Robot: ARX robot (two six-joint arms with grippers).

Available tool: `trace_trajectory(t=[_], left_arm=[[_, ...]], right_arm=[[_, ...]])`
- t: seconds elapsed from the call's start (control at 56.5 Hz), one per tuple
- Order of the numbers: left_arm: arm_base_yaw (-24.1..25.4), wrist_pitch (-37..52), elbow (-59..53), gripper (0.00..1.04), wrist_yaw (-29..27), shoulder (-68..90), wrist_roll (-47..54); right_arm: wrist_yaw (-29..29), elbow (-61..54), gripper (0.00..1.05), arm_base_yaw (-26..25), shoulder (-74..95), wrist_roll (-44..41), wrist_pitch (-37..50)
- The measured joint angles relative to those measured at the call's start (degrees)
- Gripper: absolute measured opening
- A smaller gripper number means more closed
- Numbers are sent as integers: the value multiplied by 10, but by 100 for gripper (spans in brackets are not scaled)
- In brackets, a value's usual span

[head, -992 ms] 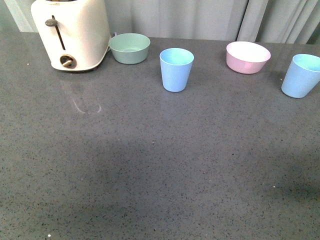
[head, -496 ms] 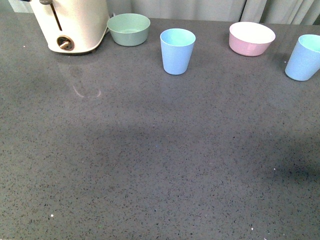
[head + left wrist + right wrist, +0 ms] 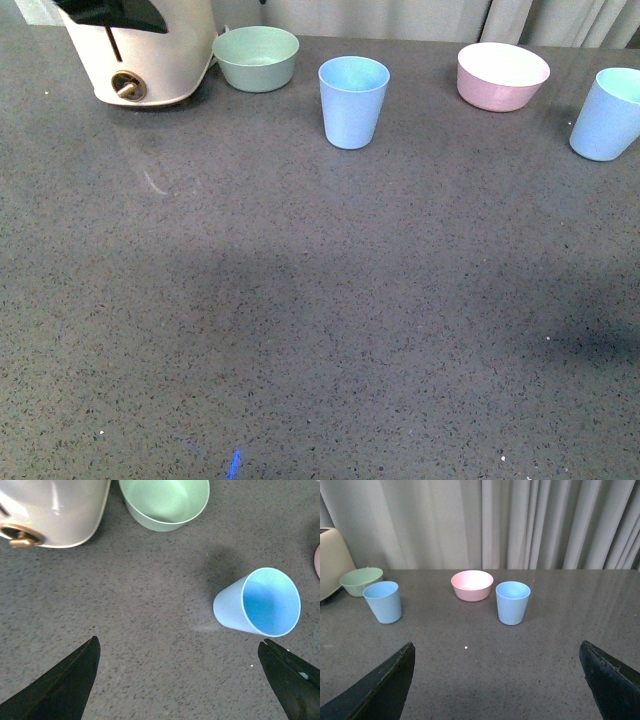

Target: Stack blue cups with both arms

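Left arm (image 3: 110,12) now overlaps toaster (image 3: 170,60)

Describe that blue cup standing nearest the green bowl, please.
The blue cup is a light blue, matte, plastic-looking tumbler, tapered toward its base, with no handle and an empty interior. It stands upright, mouth up, on the grey speckled countertop, apart from the green bowl. Only the countertop touches it.
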Motion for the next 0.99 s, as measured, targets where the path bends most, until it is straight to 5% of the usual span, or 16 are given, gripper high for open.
trace_trajectory(t=[0.992], left_arm=[[-51,-219,428,96,-26,299,-23]], right_arm=[[0,0,96,0,0,0,0]])
